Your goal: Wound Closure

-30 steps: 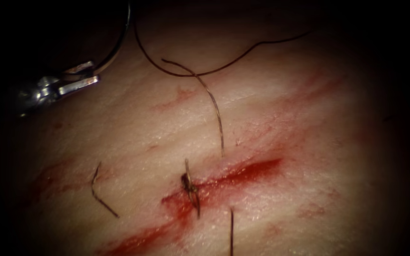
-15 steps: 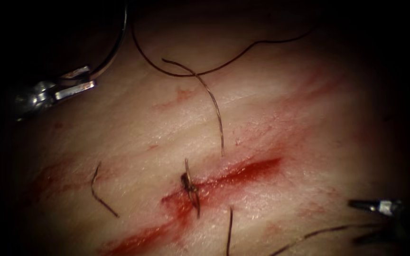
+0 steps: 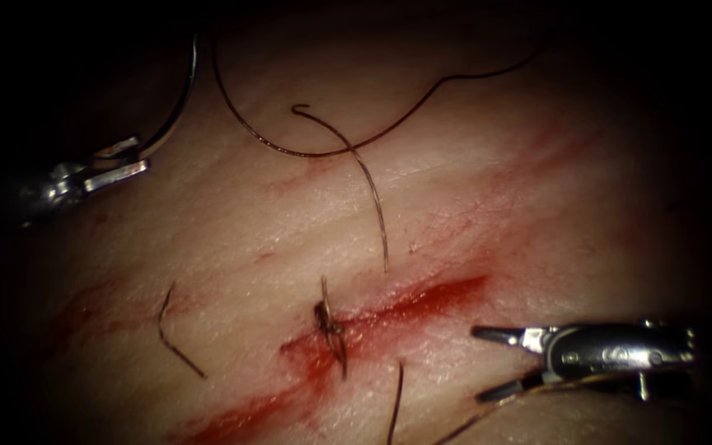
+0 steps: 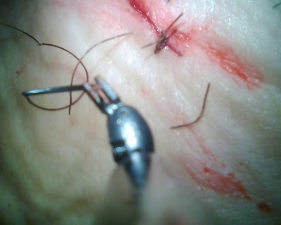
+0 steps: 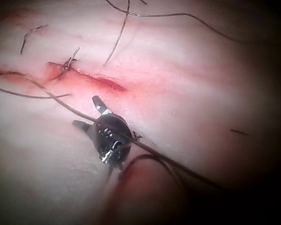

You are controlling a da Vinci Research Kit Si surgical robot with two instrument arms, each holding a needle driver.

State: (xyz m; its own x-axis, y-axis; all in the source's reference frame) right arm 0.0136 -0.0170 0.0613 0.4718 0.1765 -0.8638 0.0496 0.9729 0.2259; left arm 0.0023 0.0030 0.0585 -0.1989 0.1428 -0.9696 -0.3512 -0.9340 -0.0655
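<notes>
Gripping the curved needle near its tip end, the left tool sits in the endoscope view well to the left of the cut, its jaws pressed together on the steel — a hold that, by my reading, keeps the needle clear of the tissue, which it does not enter. The thread runs from the needle in a loose arc across the tissue above the wound. A knotted stitch crosses the cut, and a cut end of thread lies loose to its left. The right tool has come in from the right within the last second and now lies low beside the cut's right end, jaws spread and holding nothing, another strand of thread passing over it.

From the left wrist view, the left tool points along its shaft with the needle standing out sideways, clamped between closed jaws.

From the right wrist view, the right tool lies nearly flat over the tissue — jaws parted toward the cut, thread draped across its wrist.
</notes>
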